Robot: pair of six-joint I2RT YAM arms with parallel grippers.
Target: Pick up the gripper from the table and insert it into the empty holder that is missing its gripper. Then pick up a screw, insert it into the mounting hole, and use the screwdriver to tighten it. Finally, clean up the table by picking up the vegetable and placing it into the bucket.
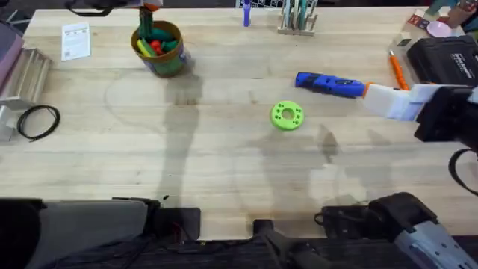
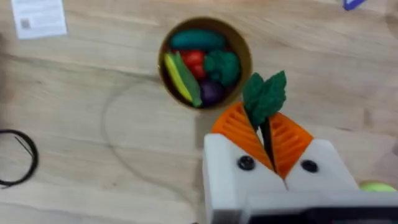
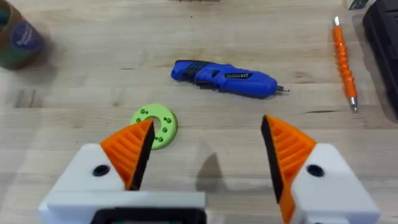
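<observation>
One vegetable [image 2: 264, 99] pinched in left pincer [image 2: 268, 140] — above bucket [image 2: 205, 61].

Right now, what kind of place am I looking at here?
Probably a robotics lab workbench: a butcher-block table with a blue power screwdriver, a bucket of toy vegetables, and a black tool case at the edge.

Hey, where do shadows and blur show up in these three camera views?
Overhead: soft grey shadows cross the light wooden table, and the right gripper looks smeared. Left wrist: the left gripper, shut on the dark-green leafy toy vegetable, looks soft, and the round yellow-rimmed bucket casts a faint shadow. Right wrist: the bright-blue screwdriver is fairly sharp with a thin shadow.
</observation>
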